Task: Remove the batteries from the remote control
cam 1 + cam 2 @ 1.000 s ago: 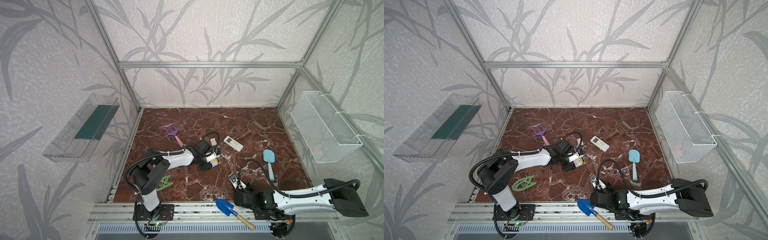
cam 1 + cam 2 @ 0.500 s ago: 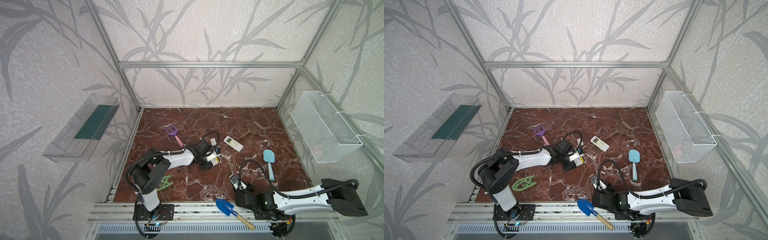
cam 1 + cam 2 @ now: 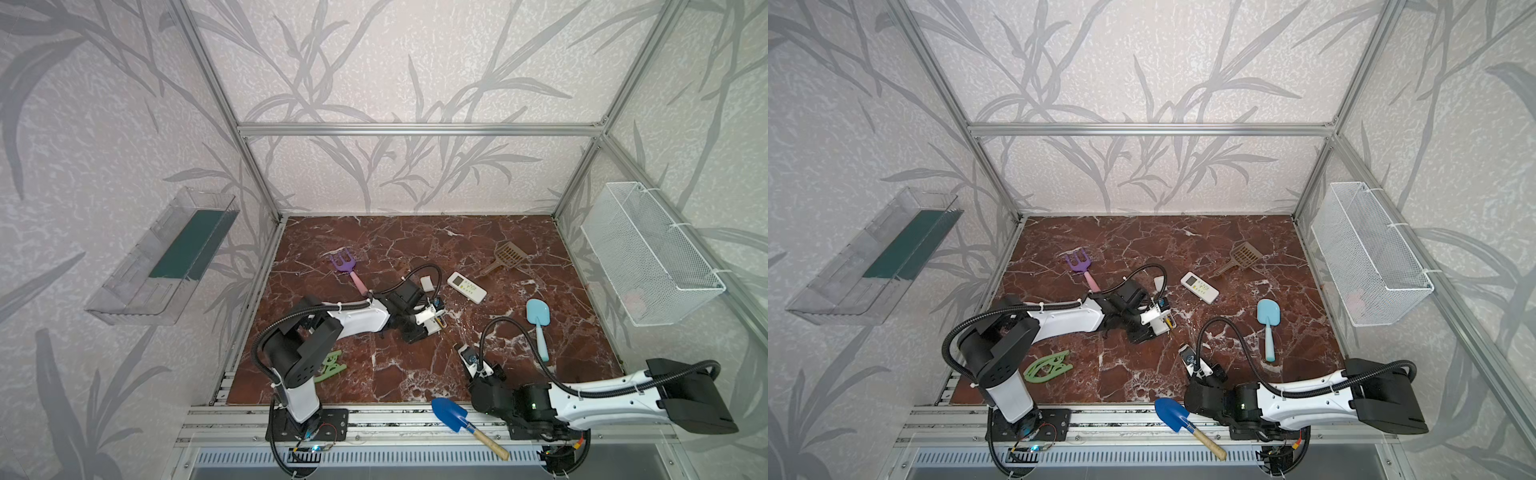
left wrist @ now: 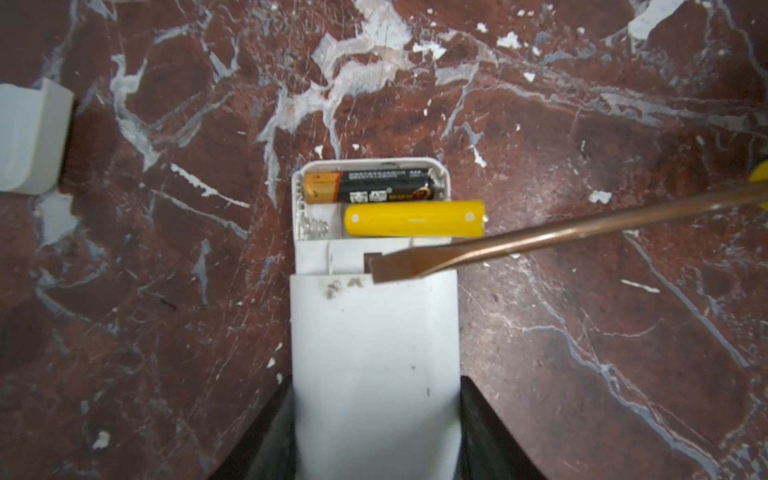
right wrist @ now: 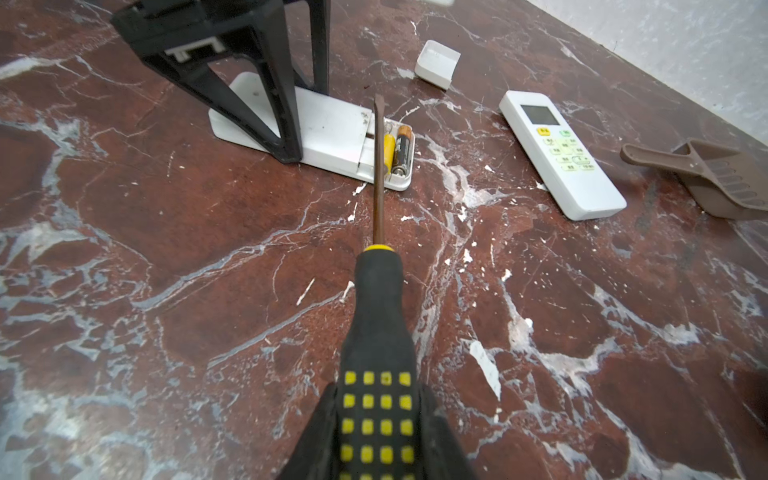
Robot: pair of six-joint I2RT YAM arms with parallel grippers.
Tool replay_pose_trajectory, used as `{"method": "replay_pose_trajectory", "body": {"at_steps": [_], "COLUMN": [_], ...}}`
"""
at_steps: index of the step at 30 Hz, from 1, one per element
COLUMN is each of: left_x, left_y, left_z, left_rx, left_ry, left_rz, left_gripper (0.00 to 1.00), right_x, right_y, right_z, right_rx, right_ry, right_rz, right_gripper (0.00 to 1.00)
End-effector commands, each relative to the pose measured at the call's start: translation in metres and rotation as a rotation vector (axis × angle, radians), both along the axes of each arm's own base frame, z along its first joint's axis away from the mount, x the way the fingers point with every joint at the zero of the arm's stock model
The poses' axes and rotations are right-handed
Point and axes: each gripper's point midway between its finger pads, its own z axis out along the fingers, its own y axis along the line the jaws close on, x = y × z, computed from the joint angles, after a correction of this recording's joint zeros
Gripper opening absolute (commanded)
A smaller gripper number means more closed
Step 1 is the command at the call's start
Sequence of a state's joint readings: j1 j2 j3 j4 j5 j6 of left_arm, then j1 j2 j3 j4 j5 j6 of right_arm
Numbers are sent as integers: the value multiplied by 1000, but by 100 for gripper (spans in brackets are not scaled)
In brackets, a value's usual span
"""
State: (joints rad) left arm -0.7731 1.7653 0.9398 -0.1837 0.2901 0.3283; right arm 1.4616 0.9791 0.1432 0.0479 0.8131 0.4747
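Note:
A white remote control (image 4: 374,332) lies face down on the marble floor, its battery bay uncovered, and my left gripper (image 4: 376,436) is shut on its body. In the bay sit two batteries: a black-and-orange one (image 4: 374,187) and a yellow one (image 4: 415,219) that is pushed off its spring and juts past the bay's end. My right gripper (image 5: 376,436) is shut on a black-and-yellow-handled screwdriver (image 5: 378,332). Its flat blade (image 4: 395,266) rests over the remote's back beside the yellow battery (image 5: 389,151). In both top views the left gripper (image 3: 432,320) (image 3: 1154,322) and right gripper (image 3: 478,370) (image 3: 1200,368) stand mid-floor.
The white battery cover (image 5: 436,64) lies loose behind the remote. A second white remote (image 3: 466,286) lies face up to the right, with a brown scoop (image 3: 505,257) and a light blue shovel (image 3: 538,320) beyond. A purple fork (image 3: 345,266) and a blue trowel (image 3: 457,415) lie nearby.
The right arm has shifted only slightly with the screwdriver. Both grips stay as they were.

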Motion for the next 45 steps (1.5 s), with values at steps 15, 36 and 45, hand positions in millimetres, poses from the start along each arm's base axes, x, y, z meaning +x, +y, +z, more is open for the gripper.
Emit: {"method": "replay_pose_trajectory", "body": {"at_steps": [15, 36, 45], "left_x": [-20, -11, -10], "left_y": [15, 18, 17], "left_z": [-22, -1, -1], "left_rx": [71, 89, 121], "left_ry": [99, 42, 1], "left_rz": [39, 97, 94], "left_gripper": [28, 26, 26], "right_x": [-8, -9, -12], "right_y": [1, -4, 5], "right_z": [-3, 4, 3], "right_rx": [32, 41, 44], "right_ry": [92, 156, 250], "right_rz": [-14, -74, -49], "right_gripper": [0, 0, 0]}}
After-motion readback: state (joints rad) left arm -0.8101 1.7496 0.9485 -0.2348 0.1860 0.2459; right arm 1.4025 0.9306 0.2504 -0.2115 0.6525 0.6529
